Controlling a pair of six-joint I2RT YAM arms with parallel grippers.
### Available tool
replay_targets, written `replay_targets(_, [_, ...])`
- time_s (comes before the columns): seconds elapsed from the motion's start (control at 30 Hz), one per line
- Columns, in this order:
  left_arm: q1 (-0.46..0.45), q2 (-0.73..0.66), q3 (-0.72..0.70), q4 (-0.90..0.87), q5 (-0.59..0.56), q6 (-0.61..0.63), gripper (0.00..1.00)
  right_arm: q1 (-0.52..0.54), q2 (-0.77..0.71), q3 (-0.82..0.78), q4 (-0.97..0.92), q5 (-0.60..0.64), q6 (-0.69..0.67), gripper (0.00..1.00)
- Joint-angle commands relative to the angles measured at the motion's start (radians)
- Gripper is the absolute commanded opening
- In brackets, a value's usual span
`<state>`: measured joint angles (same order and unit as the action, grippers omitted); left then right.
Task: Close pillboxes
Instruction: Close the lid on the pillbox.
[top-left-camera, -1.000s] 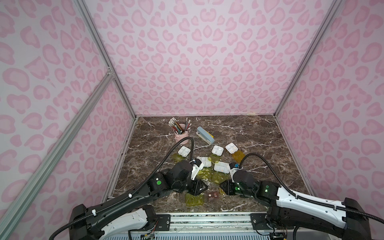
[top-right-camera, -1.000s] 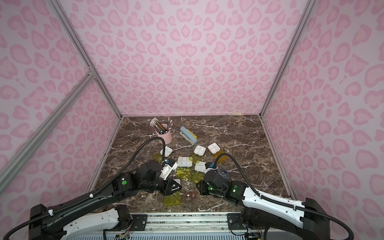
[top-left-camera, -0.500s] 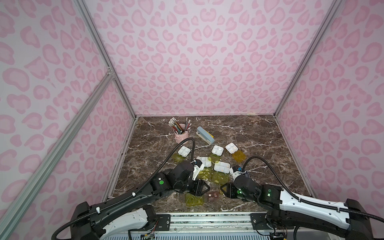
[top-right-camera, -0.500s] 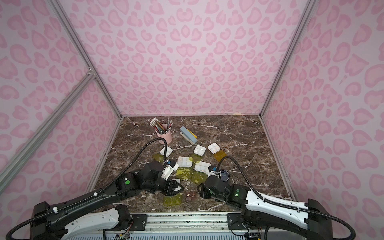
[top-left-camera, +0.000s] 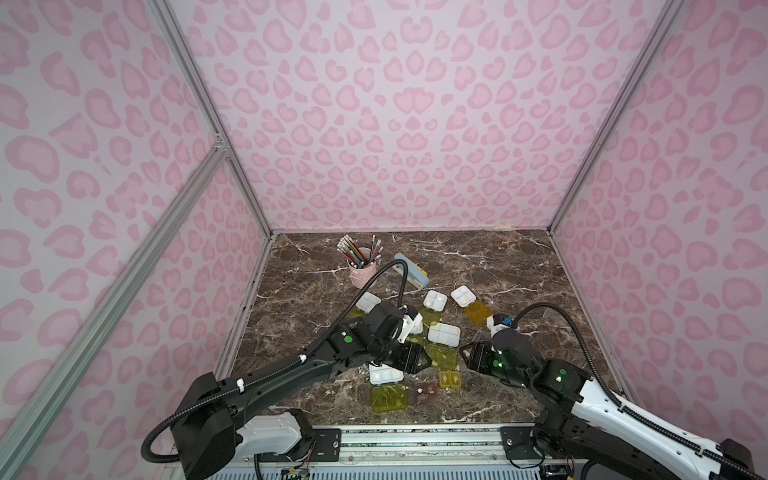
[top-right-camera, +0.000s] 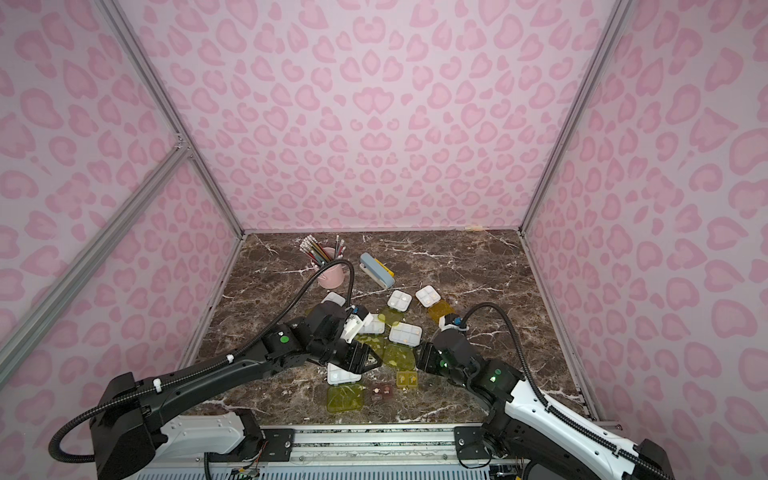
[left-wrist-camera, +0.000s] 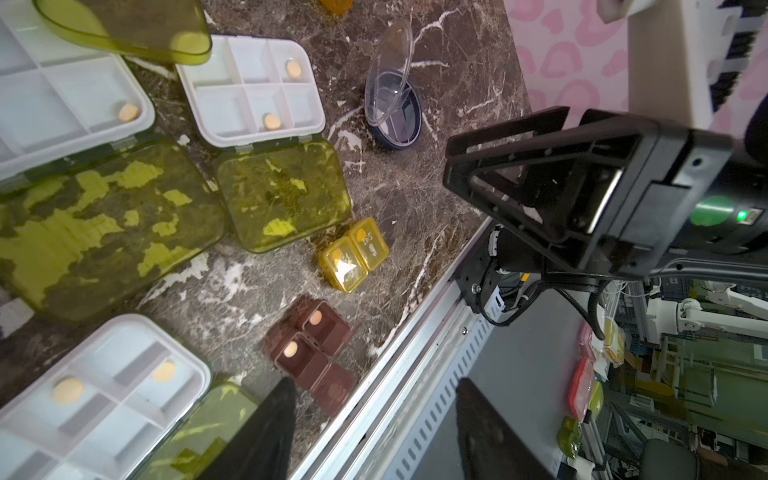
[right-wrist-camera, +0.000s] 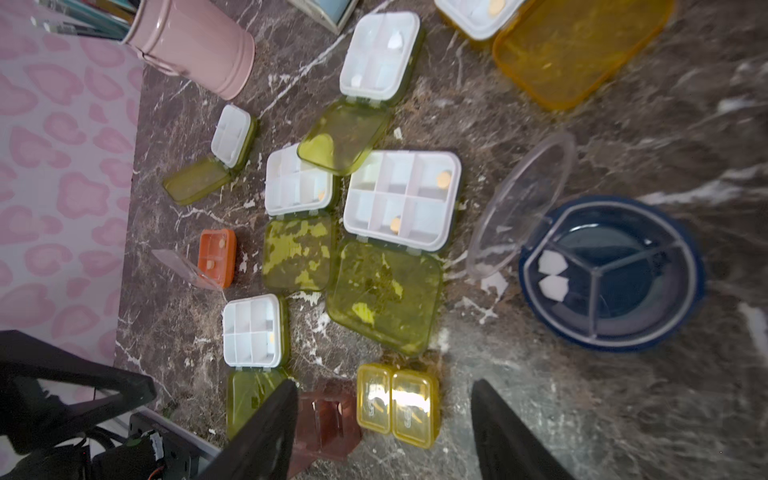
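Observation:
Several pillboxes lie open on the marble in both top views: white divided trays (top-left-camera: 444, 333) with lime lids (right-wrist-camera: 384, 295) folded flat, and one with an amber lid (top-left-camera: 477, 309). A small yellow pillbox (right-wrist-camera: 398, 403) has both lids down. Beside it a brown pillbox (left-wrist-camera: 309, 345) stands open with pills showing. A salmon pillbox (right-wrist-camera: 216, 257) and a round dark one (right-wrist-camera: 611, 274) are open too. My left gripper (left-wrist-camera: 374, 436) is open and empty above the table's front edge, near the brown one. My right gripper (right-wrist-camera: 386, 432) is open above the yellow one, holding nothing.
A pink pencil cup (top-left-camera: 360, 270) and a blue-grey stapler (top-left-camera: 411, 270) stand behind the pillboxes. The metal front rail (top-left-camera: 415, 432) runs just below the brown and yellow boxes. The two grippers face each other closely, and the right arm (left-wrist-camera: 582, 187) fills part of the left wrist view.
Both grippers have opened their jaws wider. The right gripper has drawn back a little to the right and away from the front edge; the left has shifted slightly right.

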<state>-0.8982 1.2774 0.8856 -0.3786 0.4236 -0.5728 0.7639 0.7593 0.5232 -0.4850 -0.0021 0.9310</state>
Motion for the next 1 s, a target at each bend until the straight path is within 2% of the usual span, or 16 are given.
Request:
replay_targets(0.0, [0.011,0.082,0.068,0.058,0.05,0.038,0.63,-0.089,-0.011,0.008,-0.081,-0.07,-0.115,0.7])
replay_targets(0.2, [0.016,0.325,0.262,0.075,0.103,0.054,0.63,-0.298,-0.033,-0.049,-0.078,-0.19,-0.212,0.8])
replay_targets(0.4, [0.022,0.551,0.485,0.046,0.171,0.061,0.63,-0.394,-0.011,-0.047,-0.083,-0.232,-0.245,0.82])
replay_targets(0.73, [0.033,0.715,0.614,0.04,0.239,0.057,0.61,-0.42,-0.077,-0.077,-0.085,-0.163,-0.143,0.82])
replay_targets(0.9, [0.033,0.732,0.622,0.038,0.248,0.06,0.59,-0.42,-0.142,-0.187,0.045,-0.241,-0.039,0.83])
replay_targets(0.97, [0.032,0.734,0.622,0.033,0.247,0.063,0.57,-0.422,-0.17,-0.216,0.086,-0.257,-0.014,0.9])
